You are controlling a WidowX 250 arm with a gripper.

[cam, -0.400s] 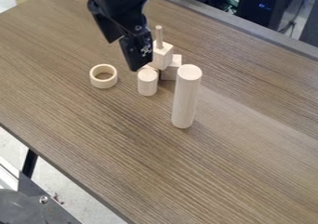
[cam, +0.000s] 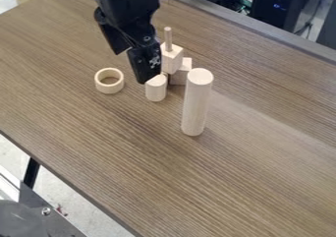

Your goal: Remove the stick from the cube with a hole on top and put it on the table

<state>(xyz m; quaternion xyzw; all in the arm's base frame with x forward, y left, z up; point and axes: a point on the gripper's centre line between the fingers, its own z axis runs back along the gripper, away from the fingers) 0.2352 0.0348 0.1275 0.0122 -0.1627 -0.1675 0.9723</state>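
cylinders point(cam: 196, 105): two | blocks point(cam: 171, 60): two | ring point(cam: 109, 89): one | stick point(cam: 169, 38): one

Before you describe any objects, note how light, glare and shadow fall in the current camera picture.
Camera view: a pale sheen crosses the tabletop right of the tall cylinder; shadows look soft and faint; the ring looks shaded inside.

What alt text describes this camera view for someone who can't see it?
A robot's black end effector hangs over a brown wood-grain table, close to a pale wooden cube with a thin wooden stick upright in its top. Nearby are another wooden block, a short wooden cylinder, a tall wooden cylinder and a round wooden ring.
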